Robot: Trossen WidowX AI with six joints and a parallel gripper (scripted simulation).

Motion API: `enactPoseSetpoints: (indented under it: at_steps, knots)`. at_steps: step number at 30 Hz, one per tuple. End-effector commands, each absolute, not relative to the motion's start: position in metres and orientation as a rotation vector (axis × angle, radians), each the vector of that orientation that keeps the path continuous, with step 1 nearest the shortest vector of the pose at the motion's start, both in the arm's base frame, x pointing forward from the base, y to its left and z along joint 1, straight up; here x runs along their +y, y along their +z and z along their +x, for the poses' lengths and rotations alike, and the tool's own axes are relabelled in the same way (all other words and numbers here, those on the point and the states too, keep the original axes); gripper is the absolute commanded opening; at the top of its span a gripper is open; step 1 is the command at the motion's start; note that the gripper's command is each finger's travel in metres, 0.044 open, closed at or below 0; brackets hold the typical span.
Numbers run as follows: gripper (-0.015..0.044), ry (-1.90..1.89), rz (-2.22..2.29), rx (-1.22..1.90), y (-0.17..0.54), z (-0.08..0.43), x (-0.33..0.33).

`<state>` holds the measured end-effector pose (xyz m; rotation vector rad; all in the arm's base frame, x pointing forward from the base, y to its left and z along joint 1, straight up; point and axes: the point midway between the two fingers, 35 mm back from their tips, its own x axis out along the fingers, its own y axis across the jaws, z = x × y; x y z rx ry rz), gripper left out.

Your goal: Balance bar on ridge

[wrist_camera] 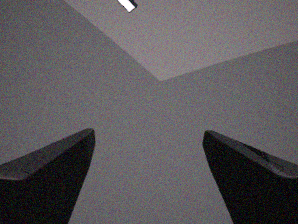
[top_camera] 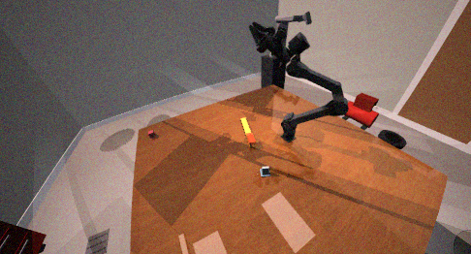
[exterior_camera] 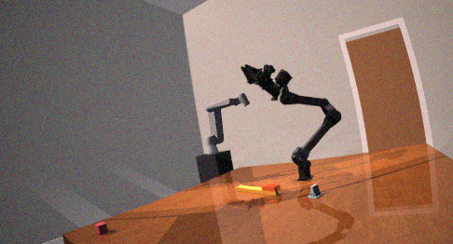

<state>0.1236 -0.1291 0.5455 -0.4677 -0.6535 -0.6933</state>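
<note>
Okay, bar (top_camera: pixel 246 129) (exterior_camera: pixel 257 189), yellow with an orange end, lies on the wooden surface (top_camera: pixel 194 202) (exterior_camera: pixel 322 222), near the arm's base. Looks stiff and probably light, maybe a bit slick; orange end could be heavier, so balance point may sit off-centre. Best hold: across the narrow width, close to the balance point, gentle squeeze, kept level. Ridge (top_camera: pixel 265 172) (exterior_camera: pixel 315 191), small with a tapering top, stands apart from the bar, nothing on it. Claw (top_camera: pixel 254 36) (exterior_camera: pixel 241 68) (wrist_camera: pixel 149 136) is up high, well away from the bar, fingers mostly open, nothing between them. Small red cube (top_camera: pixel 151 133) (exterior_camera: pixel 101 228) sits off near the edge. No brands, labels or writing readable on anything. Bar not yet picked up; reaching down comes first.
</note>
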Motion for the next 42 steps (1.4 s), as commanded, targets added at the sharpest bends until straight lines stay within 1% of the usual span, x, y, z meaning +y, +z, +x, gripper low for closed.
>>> enactPoseSetpoints:
  at_steps: [1,11,21,31,42]
  knots:
    - [0.0315,-0.696,-0.273,-0.556,0.523,0.143,-0.163]
    - [0.0315,-0.726,0.147,-0.318,0.453,0.182,-0.221]
    - [0.0315,-0.795,0.536,-0.063,0.369,0.209,-0.252]
    - [0.0315,-0.910,0.882,0.215,0.283,0.220,-0.256]
    - [0.0315,-1.095,1.193,0.543,0.203,0.211,-0.233]
